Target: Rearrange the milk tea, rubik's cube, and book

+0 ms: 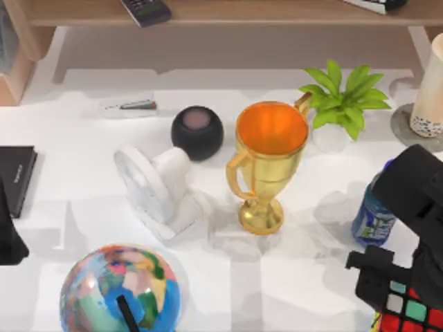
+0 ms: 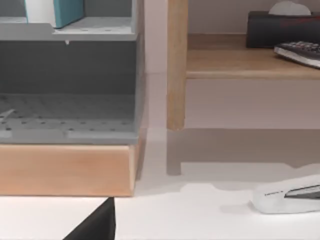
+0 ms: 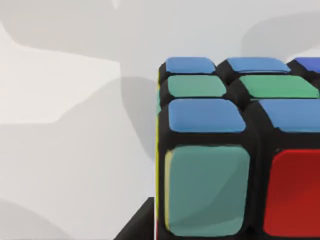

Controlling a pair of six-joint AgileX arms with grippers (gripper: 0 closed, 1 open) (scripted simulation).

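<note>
Since the right arm hangs over the counter's near right corner, its gripper (image 1: 387, 294) sits right at the cube (image 1: 408, 310), which lies just beneath and beside the dark wrist in the top view. Seen from the right wrist, the cube (image 3: 225, 150) is very close, its blue, green and red tiles facing the camera, so I judge the fingers to be at or around it; whether they are open or closed on it I cannot tell.

Farther back on the right, the milk tea (image 1: 430, 90) stands upright on a round coaster (image 1: 405, 128), well apart from the cube, with a blue-capped bottle (image 1: 372, 218) between them.

At the left edge the left arm (image 1: 8, 238) is parked; its wrist view shows the book (image 2: 57, 11) upright in a grey rack (image 2: 70, 80).
</note>
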